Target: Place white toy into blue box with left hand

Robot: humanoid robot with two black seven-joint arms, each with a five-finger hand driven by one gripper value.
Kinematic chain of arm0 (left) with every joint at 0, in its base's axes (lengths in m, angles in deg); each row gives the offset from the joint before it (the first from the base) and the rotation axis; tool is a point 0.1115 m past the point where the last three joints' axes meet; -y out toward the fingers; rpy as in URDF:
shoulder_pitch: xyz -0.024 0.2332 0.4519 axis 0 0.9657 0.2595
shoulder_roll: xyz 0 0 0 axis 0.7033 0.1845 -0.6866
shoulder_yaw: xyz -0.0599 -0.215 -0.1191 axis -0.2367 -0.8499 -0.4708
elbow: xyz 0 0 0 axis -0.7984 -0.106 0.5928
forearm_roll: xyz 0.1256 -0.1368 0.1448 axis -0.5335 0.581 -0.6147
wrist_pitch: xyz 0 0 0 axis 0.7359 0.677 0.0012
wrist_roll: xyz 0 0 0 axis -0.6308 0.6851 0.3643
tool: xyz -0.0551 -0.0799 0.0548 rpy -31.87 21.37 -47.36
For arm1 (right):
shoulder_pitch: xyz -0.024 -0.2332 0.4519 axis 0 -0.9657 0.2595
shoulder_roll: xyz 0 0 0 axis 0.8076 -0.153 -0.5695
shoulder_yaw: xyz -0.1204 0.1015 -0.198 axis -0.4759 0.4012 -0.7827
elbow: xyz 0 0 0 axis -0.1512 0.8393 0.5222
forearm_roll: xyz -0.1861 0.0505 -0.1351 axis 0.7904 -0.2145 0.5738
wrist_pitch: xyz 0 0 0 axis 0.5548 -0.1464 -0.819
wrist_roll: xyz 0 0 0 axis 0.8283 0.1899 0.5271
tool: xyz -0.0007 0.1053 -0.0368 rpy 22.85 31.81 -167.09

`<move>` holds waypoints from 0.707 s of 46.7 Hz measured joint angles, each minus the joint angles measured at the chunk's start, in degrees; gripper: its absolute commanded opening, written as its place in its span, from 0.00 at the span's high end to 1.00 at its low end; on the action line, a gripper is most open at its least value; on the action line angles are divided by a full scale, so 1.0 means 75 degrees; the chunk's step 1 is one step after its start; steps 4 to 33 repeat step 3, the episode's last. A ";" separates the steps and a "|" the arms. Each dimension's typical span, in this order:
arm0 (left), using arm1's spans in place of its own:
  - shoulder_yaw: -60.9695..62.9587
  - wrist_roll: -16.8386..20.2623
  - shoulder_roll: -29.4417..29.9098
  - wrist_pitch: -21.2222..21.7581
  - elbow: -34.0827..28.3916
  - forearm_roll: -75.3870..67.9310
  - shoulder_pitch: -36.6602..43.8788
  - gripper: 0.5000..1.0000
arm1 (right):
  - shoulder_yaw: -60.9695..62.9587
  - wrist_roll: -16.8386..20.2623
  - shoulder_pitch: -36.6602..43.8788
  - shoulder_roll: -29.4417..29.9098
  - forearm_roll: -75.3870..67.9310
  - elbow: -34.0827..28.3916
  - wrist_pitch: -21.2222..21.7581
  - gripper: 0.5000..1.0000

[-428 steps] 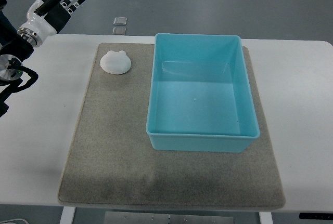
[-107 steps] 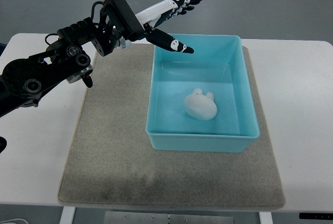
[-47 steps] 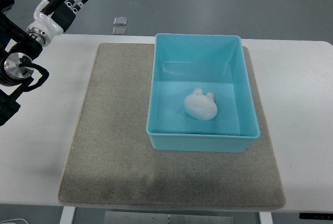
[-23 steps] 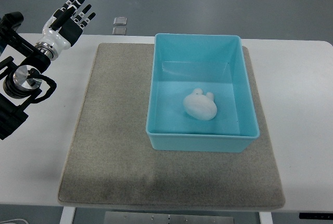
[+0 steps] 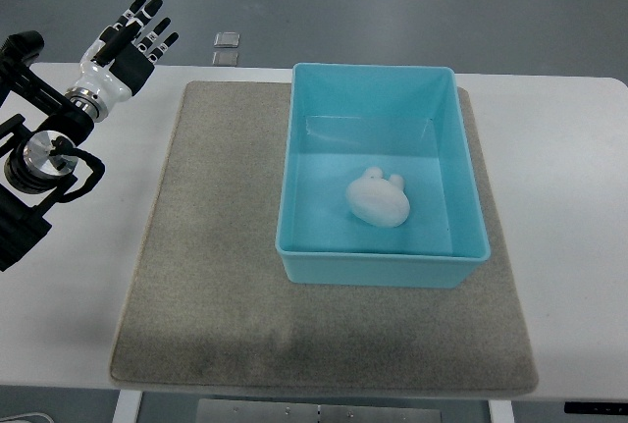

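Shifted slightly inward, left hand [image 5: 126, 42] — empty; white toy [image 5: 379, 198] inside blue box [image 5: 374, 263].

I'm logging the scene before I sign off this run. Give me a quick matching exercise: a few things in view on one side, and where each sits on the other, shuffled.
Things:
1. white toy
2. blue box
3. left hand
4. grey mat

Places:
A. lying flat on the white table, under the box
B. at the top left, fingers spread, holding nothing
C. on the floor of the box
D. standing on the right half of the mat

Pairs: 1-C, 2-D, 3-B, 4-A
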State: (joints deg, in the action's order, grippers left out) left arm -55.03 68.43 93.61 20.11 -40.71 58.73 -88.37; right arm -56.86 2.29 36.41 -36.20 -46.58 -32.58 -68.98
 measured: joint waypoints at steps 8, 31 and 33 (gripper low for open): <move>0.0000 0.0000 0.0017 -0.0002 0.0002 0.0000 0.0009 0.01 | 0.0005 0.0000 0.0008 0.0000 0.0001 -0.0043 0.0015 0.13; 0.0000 0.0000 0.0017 -0.0002 0.0002 0.0000 0.0009 0.01 | 0.0005 0.0000 0.0008 0.0000 0.0001 -0.0043 0.0015 0.13; 0.0000 0.0000 0.0017 -0.0002 0.0002 0.0000 0.0009 0.01 | 0.0005 0.0000 0.0008 0.0000 0.0001 -0.0043 0.0015 0.13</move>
